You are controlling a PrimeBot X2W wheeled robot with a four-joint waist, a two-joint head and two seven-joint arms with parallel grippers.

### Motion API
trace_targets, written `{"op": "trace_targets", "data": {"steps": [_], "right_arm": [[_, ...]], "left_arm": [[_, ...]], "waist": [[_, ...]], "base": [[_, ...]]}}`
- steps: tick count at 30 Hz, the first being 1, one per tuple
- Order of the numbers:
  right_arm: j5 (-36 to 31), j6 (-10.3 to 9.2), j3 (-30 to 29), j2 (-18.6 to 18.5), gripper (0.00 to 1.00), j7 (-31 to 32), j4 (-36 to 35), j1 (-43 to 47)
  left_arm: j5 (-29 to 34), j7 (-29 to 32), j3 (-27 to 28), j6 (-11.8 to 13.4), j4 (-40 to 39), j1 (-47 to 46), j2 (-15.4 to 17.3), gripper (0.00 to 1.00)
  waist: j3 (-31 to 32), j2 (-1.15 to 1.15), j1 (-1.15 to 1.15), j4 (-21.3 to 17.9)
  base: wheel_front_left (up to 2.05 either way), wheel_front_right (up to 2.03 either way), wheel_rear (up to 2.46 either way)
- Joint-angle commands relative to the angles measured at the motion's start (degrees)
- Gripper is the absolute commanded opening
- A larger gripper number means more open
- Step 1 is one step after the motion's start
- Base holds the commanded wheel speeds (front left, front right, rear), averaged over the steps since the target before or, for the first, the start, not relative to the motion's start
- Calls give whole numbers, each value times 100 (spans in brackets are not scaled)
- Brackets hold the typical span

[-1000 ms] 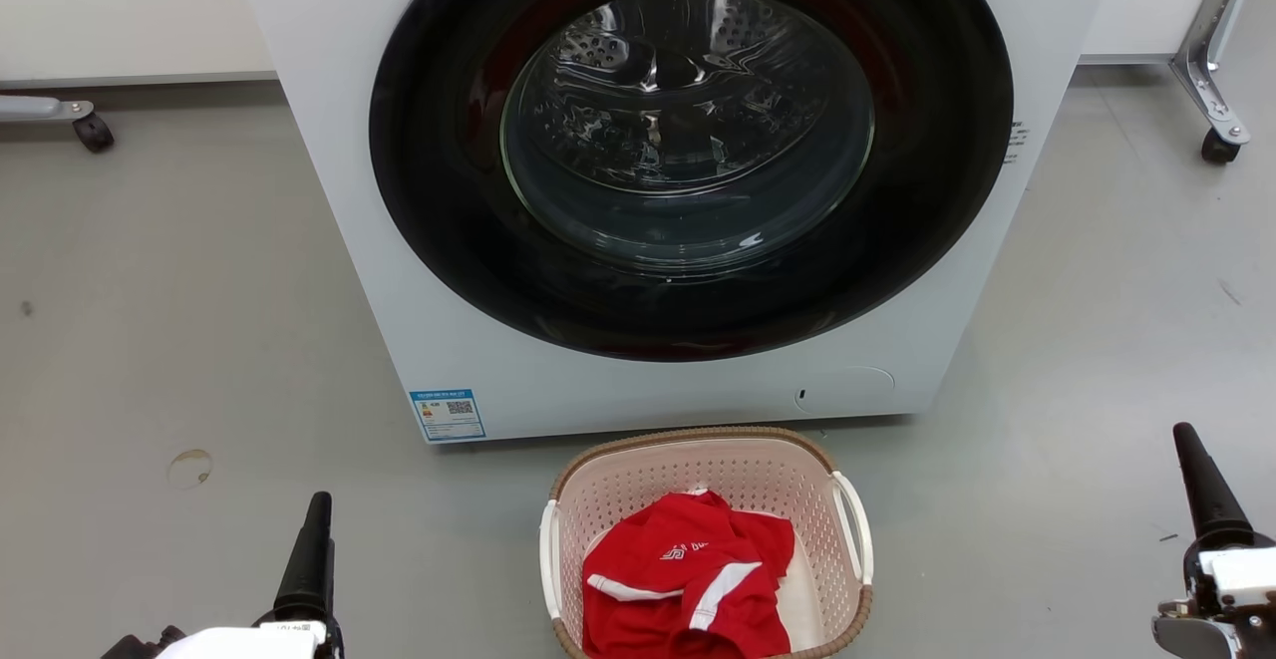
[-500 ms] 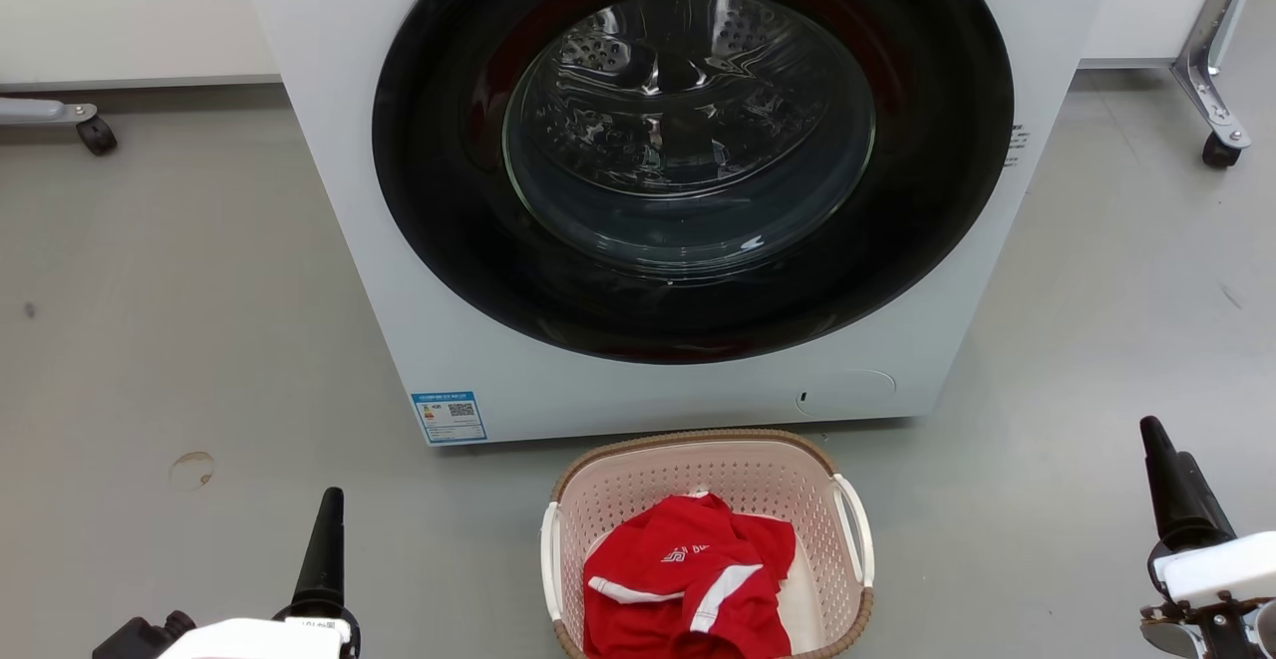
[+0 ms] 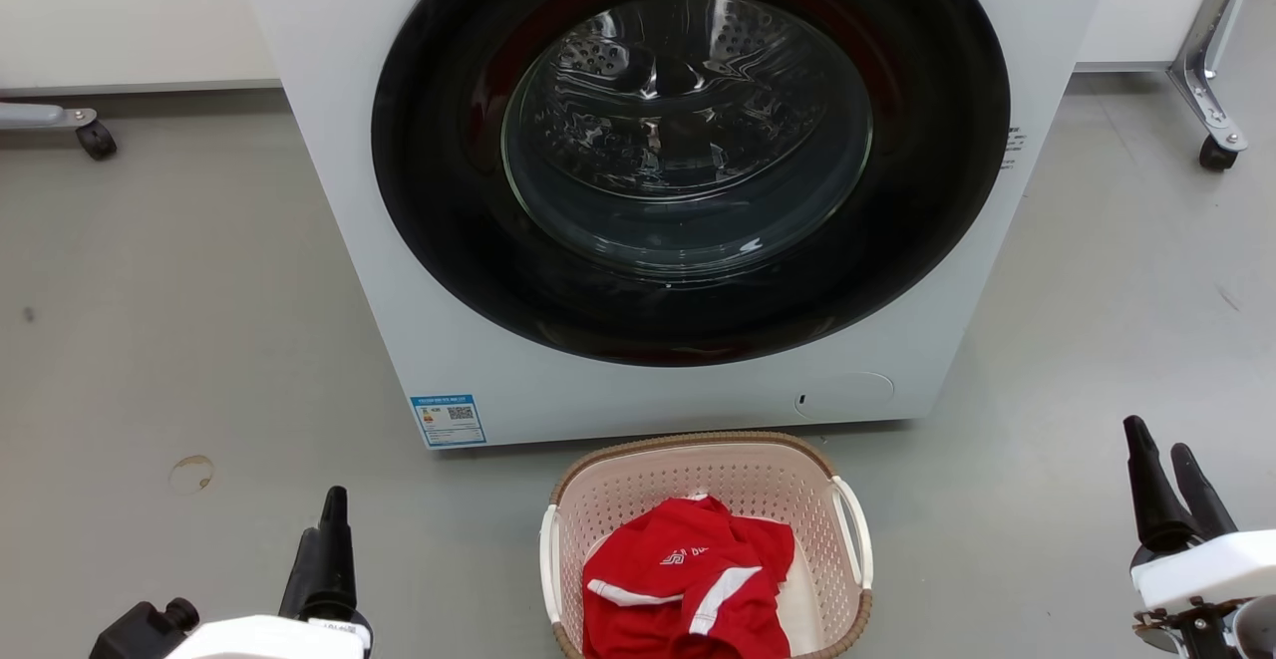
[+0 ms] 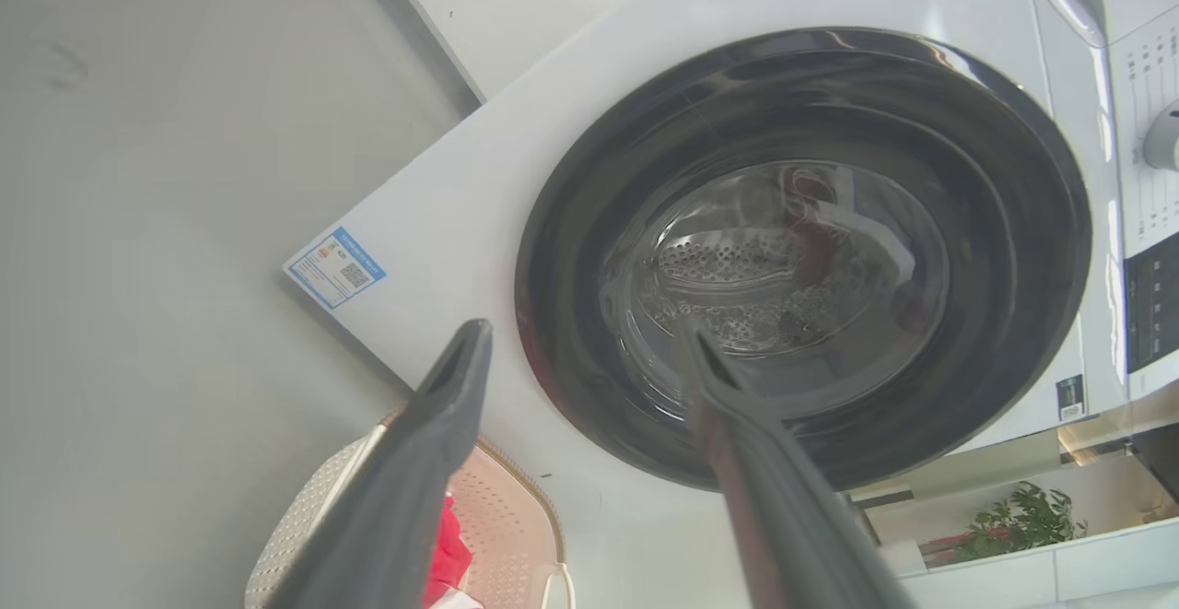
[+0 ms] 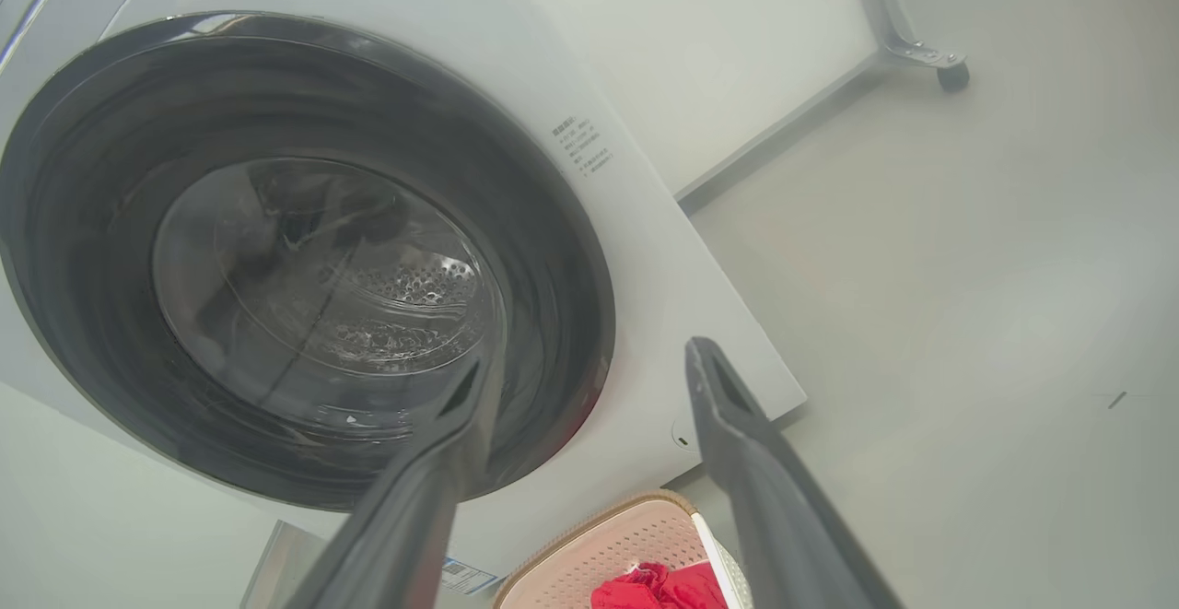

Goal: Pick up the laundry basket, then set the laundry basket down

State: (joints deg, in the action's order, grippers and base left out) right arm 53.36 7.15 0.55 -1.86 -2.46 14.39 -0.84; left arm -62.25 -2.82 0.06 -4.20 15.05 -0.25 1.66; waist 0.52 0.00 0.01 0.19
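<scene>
White washing machine (image 3: pixel 688 151) fills upper centre, laundry basket (image 3: pixel 688 480) on floor (image 3: pixel 199 340) just before it at bottom centre holding red garment (image 3: pixel 688 579), left hand (image 3: pixel 334 499) lower left and right hand (image 3: pixel 1156 437) lower right both spread wide, empty, well apart from basket.

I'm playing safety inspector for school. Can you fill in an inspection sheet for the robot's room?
Surface: grey floor, with a round mark on the left.
Job's things: basket on the floor in front of the washer, not gripped.
Clutter: red shirt inside the basket.
Grippers: left gripper open and empty, left of the basket; right gripper open and empty, right of it.
Cables: nothing seen.
Surroundings: white washer with its door shut; wheeled legs at both far sides; a plant beside the washer.
</scene>
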Motion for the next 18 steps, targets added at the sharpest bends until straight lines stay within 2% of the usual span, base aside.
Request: {"op": "trace_targets", "data": {"steps": [1, 18], "right_arm": [[-231, 18, 54, -183, 100, -109, -182, -242], [-1372, 22, 210, -191, 100, -394, -266, -231]], "left_arm": [[270, -73, 28, 35, -194, -114, 74, 100], [1623, -359, 29, 15, -254, -145, 86, 100]], "waist": [[1, 0, -1, 2], [9, 0, -1, 15]], "base": [[0, 0, 0], [0, 0, 0]]}}
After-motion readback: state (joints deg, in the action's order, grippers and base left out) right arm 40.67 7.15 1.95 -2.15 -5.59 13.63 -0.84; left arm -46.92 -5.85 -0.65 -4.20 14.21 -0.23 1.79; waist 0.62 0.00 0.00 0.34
